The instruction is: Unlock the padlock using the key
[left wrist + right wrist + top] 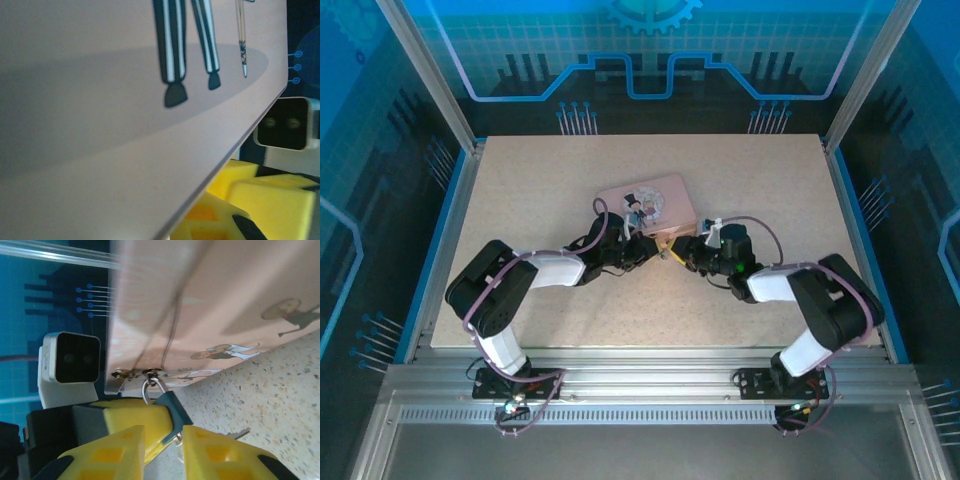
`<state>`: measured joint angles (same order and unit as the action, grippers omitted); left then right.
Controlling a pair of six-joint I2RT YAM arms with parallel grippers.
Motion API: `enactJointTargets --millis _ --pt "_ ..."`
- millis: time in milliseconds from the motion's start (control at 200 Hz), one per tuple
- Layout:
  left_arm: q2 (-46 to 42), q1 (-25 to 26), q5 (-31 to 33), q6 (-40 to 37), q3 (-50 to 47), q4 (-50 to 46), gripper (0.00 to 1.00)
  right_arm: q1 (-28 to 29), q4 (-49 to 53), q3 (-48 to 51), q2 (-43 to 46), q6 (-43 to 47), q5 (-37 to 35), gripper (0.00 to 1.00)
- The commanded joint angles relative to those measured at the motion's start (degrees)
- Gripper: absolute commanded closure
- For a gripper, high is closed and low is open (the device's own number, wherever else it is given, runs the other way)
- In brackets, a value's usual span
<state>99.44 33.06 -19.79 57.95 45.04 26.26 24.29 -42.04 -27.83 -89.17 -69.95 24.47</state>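
The small dark blue-grey padlock (pixel 172 407) hangs by its silvery shackle (pixel 148 388) from the hasp of the pink tin (pixel 210 300). A silvery key head (pixel 177 438) shows at the padlock's lower end. It sits in the gap of my right gripper (pixel 164 440), whose jaws stand apart, and touches only the right-hand finger. One yellow finger (pixel 127 415) of the left gripper (pixel 642 248) lies against the padlock's side. In the left wrist view the tin's face (pixel 125 140) hides the padlock, and the yellow fingers (pixel 270 202) show at the lower right.
Another silvery key blade (pixel 239 433) pokes out past my right finger, over the speckled table (pixel 280 405). The tin (pixel 648 203) lies mid-table with both grippers meeting at its near edge, the right one (pixel 682 256) opposite the left. The left wrist camera (pixel 70 365) is close by.
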Motion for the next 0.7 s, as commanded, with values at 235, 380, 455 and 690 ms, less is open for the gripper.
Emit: enactJointTargets --millis 235,380,455,690 --pt "-3.21 0.39 -4.03 -1.41 4.26 -8.49 1.0 -0.35 33.85 -1.64 12.81 21.87 -6.42 0.69" --pt "-3.99 0.38 -4.06 -2.46 5.08 -11.21 1.0 1.4 42.74 -4.27 16.92 29.41 -11.7 0.68" --pt "-4.12 0.43 -4.32 -2.39 5.14 -11.53 1.0 2.52 45.33 -5.39 18.38 32.38 -13.62 0.64" --pt "-4.33 0.46 -4.99 -2.89 6.03 -13.78 1.0 6.06 49.24 -8.58 18.42 39.02 -17.65 0.6"
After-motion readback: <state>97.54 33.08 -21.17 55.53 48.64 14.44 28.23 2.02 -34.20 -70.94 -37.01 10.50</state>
